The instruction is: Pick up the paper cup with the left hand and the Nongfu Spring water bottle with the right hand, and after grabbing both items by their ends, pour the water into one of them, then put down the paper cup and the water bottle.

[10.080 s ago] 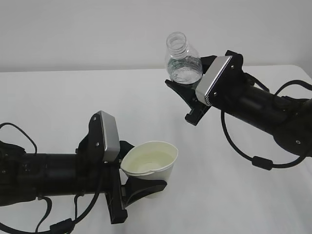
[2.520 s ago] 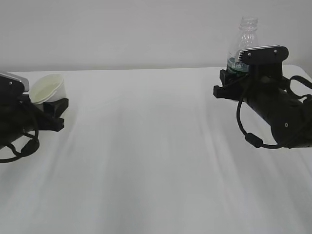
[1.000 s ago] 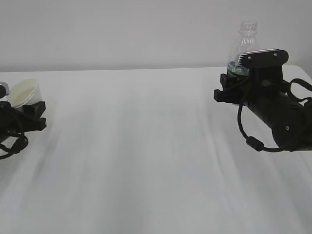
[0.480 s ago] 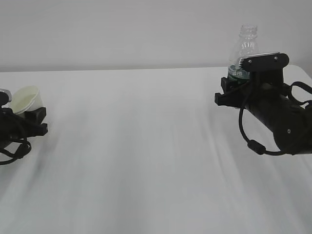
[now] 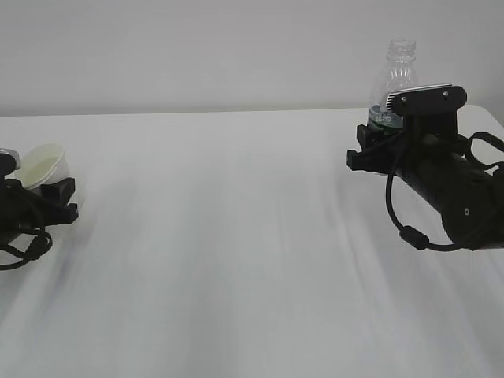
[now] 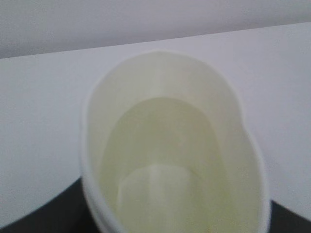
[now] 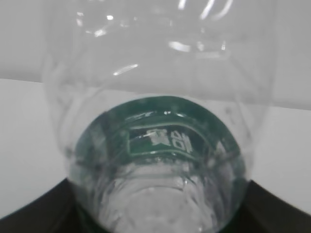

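The paper cup [image 5: 43, 165] is held far left over the table [image 5: 236, 236], the Nongfu Spring water bottle [image 5: 396, 75] far right

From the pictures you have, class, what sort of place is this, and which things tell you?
Probably a robot test bench or lab: a bare white table against a plain wall, with only a paper cup and a water bottle on show.

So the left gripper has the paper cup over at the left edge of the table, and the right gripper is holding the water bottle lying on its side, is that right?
Not quite. The Nongfu Spring water bottle stands upright in the right gripper, neck up, as the exterior view shows. The left gripper does hold the paper cup at the table's left edge.
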You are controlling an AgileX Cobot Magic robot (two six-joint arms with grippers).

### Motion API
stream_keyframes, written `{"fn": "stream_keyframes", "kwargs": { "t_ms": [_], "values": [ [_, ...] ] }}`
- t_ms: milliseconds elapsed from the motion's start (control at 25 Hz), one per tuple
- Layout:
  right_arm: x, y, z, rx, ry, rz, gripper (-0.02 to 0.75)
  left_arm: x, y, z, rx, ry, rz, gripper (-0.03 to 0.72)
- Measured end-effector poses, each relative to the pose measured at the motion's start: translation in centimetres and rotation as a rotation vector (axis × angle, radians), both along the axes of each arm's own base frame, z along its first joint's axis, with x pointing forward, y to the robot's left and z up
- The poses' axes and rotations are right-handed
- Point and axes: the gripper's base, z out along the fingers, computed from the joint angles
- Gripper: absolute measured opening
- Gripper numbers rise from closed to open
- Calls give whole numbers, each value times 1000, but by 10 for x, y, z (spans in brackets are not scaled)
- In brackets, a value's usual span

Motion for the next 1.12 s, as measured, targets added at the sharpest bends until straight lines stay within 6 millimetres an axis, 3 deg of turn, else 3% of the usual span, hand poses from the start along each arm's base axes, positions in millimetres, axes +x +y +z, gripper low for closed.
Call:
{"fn": "stream_keyframes", "kwargs": {
  "t_ms": [440, 720, 1120],
  "values": [
    [0, 0, 0, 4, 0, -1, 456, 0, 0, 0, 0, 2, 4, 396],
    [0, 0, 0, 5, 1, -1, 456, -2, 0, -18, 1, 47, 4, 396],
    [0, 0, 0, 7, 1, -2, 456, -2, 0, -19, 0, 40, 3, 396]
  ]
}}
